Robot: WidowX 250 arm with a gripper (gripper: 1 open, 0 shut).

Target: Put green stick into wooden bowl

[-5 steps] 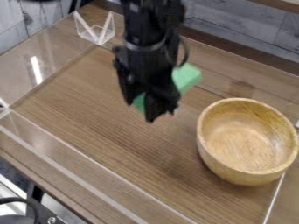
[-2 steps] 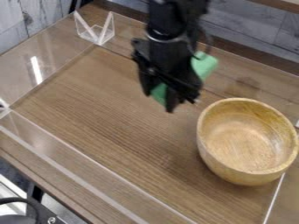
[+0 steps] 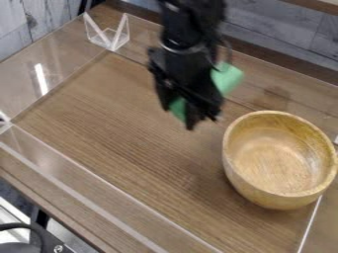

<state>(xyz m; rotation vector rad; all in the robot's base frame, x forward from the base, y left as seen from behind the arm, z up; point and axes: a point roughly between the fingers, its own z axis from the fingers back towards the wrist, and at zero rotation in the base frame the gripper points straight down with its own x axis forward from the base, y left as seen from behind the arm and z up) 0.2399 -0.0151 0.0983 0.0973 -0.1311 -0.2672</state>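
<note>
1. The green stick (image 3: pixel 227 79) is off the table, carried up in the gripper (image 3: pixel 189 111). Its bright green end shows, sticking out on the right side of the black hand, and another bit shows low between the fingertips; the rest is hidden behind the hand.
2. The jaws are closed on the green stick. The gripper points straight down, its dark tips hanging above the tabletop.
3. The wooden bowl (image 3: pixel 280 160) stands upright on the table to the lower right of the gripper, near it but apart. Its hollow holds nothing; light grain shows inside.
4. The stick is up and to the left of the bowl's rim, not over the hollow.
5. The table (image 3: pixel 106 138) has a dark wood-grain top under a clear glossy cover with reflections along its left edge.
6. A small clear wire-like stand (image 3: pixel 106 32) sits at the far left corner, well apart from the gripper.
</note>
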